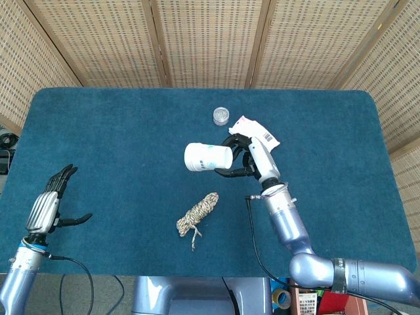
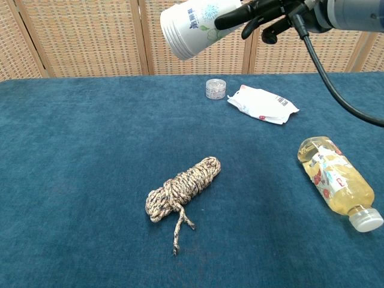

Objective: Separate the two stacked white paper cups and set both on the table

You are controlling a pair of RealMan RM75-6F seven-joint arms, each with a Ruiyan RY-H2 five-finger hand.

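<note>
The stacked white paper cups [image 1: 206, 157] [image 2: 195, 25] hang on their side well above the table, rims pointing left, blue print on the wall. My right hand [image 1: 248, 159] [image 2: 264, 12] holds them at the bottom end, dark fingers wrapped around the wall. They still look nested as one stack. My left hand [image 1: 51, 203] is raised at the table's left front edge, fingers spread, holding nothing; the chest view does not show it.
A coil of speckled rope [image 1: 197, 213] [image 2: 181, 189] lies below the cups. A small clear jar [image 1: 221, 117] [image 2: 216, 89] and a white packet [image 1: 257, 131] [image 2: 262, 103] sit behind. A bottle of yellow liquid [image 2: 337, 181] lies at the right on the blue table [image 1: 118, 144].
</note>
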